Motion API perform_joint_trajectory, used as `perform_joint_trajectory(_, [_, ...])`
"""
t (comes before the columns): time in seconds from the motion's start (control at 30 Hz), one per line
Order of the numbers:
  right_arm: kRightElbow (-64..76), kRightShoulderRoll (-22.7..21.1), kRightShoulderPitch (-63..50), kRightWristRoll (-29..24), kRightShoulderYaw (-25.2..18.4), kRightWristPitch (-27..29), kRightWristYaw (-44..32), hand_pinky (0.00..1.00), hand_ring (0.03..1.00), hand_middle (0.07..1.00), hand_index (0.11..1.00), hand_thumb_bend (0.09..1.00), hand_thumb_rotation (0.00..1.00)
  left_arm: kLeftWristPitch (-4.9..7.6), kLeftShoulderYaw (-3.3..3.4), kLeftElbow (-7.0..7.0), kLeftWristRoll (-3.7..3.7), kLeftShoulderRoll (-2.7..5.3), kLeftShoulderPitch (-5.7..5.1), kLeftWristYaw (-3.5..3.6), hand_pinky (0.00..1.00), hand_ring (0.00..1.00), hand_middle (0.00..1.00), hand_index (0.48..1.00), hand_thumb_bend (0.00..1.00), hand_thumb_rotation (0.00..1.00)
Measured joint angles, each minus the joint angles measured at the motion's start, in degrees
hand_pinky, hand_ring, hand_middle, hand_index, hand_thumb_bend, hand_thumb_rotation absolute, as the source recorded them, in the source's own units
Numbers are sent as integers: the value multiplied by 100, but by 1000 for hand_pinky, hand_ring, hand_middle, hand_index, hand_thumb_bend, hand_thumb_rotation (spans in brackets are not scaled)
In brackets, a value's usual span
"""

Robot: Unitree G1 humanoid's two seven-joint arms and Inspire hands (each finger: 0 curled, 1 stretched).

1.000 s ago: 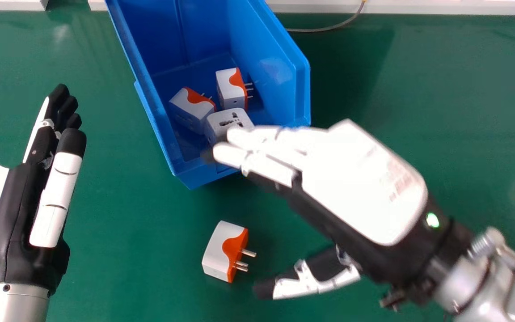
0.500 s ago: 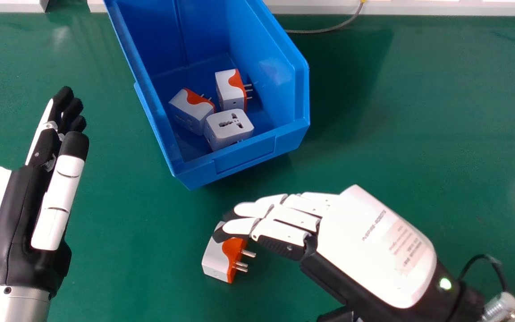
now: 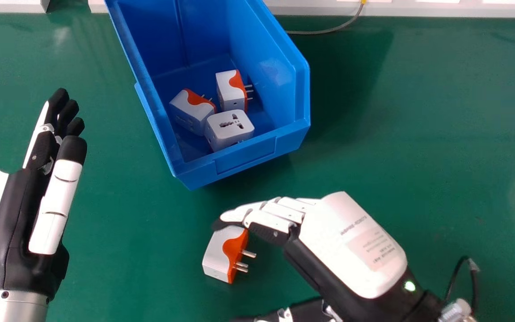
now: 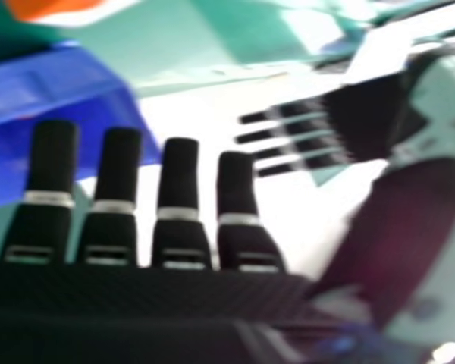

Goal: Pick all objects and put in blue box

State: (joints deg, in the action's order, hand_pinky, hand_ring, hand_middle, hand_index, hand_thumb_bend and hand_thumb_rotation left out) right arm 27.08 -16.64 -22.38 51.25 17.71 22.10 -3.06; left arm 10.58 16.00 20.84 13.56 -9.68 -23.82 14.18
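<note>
The right hand (image 3: 351, 243) is at the lower right of the head view, its fingers slightly bent and open, fingertips at the far edge of a white and orange plug adapter (image 3: 224, 252) lying on the green table. Its thumb is low, at the view's bottom edge. In the right hand view the right hand (image 4: 180, 205) has its fingers extended, with the blue box (image 4: 98, 91) beyond them. Three adapters, one of them white with a socket face (image 3: 229, 127), lie inside the blue box (image 3: 246, 156). My left hand (image 3: 25, 214) is at the left, fingers straight.
The green table (image 3: 441, 112) extends around the box. A grey cable (image 3: 324, 31) runs along the back beside a white ledge (image 3: 418, 9). The box stands between the left hand and the table's right side.
My right hand has come down from over the box's front edge toward the adapter on the table, its fingers bending a little. The left hand has barely shifted.
</note>
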Motion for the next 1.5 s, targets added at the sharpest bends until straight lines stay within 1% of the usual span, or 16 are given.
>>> perform_joint_trajectory(0.13, [17, 246, -149, 307, 106, -342, 122, 608, 763, 814, 816, 623, 537, 22, 11, -9, 3, 0, -15, 60, 999, 986, 993, 985, 724, 972])
perform_joint_trajectory(0.17, [18, 297, -180, 352, 134, -420, 158, 614, 768, 821, 825, 633, 541, 28, 11, -10, 3, 0, -14, 61, 999, 985, 992, 984, 723, 974])
perform_joint_trajectory(0.3, [29, 472, -321, 594, 263, -713, 290, 628, 779, 834, 839, 653, 552, 29, 12, -10, 1, 4, -16, 47, 998, 983, 990, 981, 725, 971])
perform_joint_trajectory(0.4, [30, 574, -396, 769, 370, -924, 372, 654, 803, 858, 864, 688, 574, 27, 12, -9, 1, 7, -15, 39, 996, 977, 985, 979, 726, 968])
perform_joint_trajectory(0.47, [31, 656, -448, 812, 460, -1076, 437, 661, 809, 865, 872, 700, 576, 20, 14, -9, 2, 7, -14, 37, 997, 976, 984, 977, 726, 967])
perform_joint_trajectory(0.57, [32, 744, -520, 953, 581, -1269, 502, 675, 825, 881, 890, 727, 576, -11, 15, 8, 2, 7, -15, -7, 998, 973, 980, 973, 727, 964])
perform_joint_trajectory(0.67, [28, 764, -566, 1036, 686, -1412, 568, 679, 832, 887, 897, 737, 572, -54, 15, 50, 2, 7, -15, -47, 999, 974, 980, 974, 726, 965])
perform_joint_trajectory(0.83, [9, 808, -615, 1119, 859, -1656, 612, 686, 843, 892, 903, 742, 564, -123, 15, 96, -1, 5, -16, -62, 998, 972, 979, 974, 720, 967])
perform_joint_trajectory(0.93, [-13, 780, -609, 1190, 933, -1711, 612, 693, 855, 897, 909, 738, 554, -154, 15, 126, -6, 0, -16, -70, 999, 977, 982, 976, 727, 971])
perform_joint_trajectory(1.03, [-58, 702, -564, 1266, 1000, -1747, 632, 693, 856, 897, 910, 735, 553, -198, 16, 155, -4, -26, -11, -59, 999, 981, 985, 978, 728, 973])
perform_joint_trajectory(1.17, [-227, 598, -450, 1313, 1070, -1747, 692, 675, 834, 877, 890, 733, 541, -202, 19, 156, -2, -39, 25, -49, 1000, 987, 988, 981, 720, 987])
perform_joint_trajectory(1.3, [-376, 496, -284, 1382, 1161, -1725, 718, 662, 817, 860, 871, 739, 524, -248, 22, 166, -2, -45, 67, -51, 1000, 987, 985, 978, 717, 991])
perform_joint_trajectory(1.37, [-492, 320, -65, 1344, 1146, -1584, 718, 651, 801, 845, 855, 735, 509, -276, 23, 185, -3, -51, 79, -57, 1000, 990, 985, 977, 728, 987])
perform_joint_trajectory(1.43, [-596, 82, 210, 1199, 1105, -1361, 712, 643, 791, 837, 844, 736, 497, -341, 25, 211, -3, -65, 115, -67, 1000, 991, 985, 977, 732, 984])
perform_joint_trajectory(1.5, [-653, -104, 479, 1050, 1043, -1170, 633, 635, 778, 826, 830, 742, 478, -405, 26, 238, -5, -68, 148, -94, 1000, 995, 989, 978, 744, 978])
